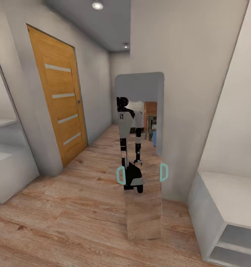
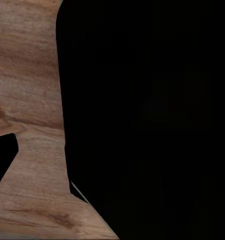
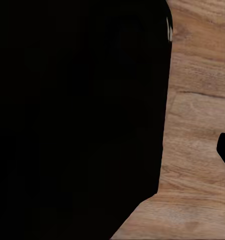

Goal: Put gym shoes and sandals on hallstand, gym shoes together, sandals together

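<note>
Nearest the robot, both wrist views look down on the light brown wood-grain plank corridor floor point(image 2: 27, 100), each crossed by a large black mass that appears to be part of the robot's own body. That suggests the arms hang low at its sides, tucked in for travel rather than reaching for anything. Whether either tool is apart or together cannot be told, since no fingers can be made out against the black.

In the head view the planks run ahead with no shoe or sandal on the visible stretch. At the right edge stands a light-grey unit with a flat bench top and open shelf levels beneath point(image 1: 214, 218); it may be the hallstand, though too little of it shows to be sure. A similar pale unit point(image 1: 10, 174) sits at the left edge.

Further on, a tall frameless mirror with rounded top corners point(image 1: 142, 155) stands in front of the right-hand wall, reflecting the robot. Beyond it on the left wall is an orange-brown wooden door with four pale horizontal inserts point(image 1: 60, 100). Judging by this, the robot is on its way and must find the footwear first.
</note>
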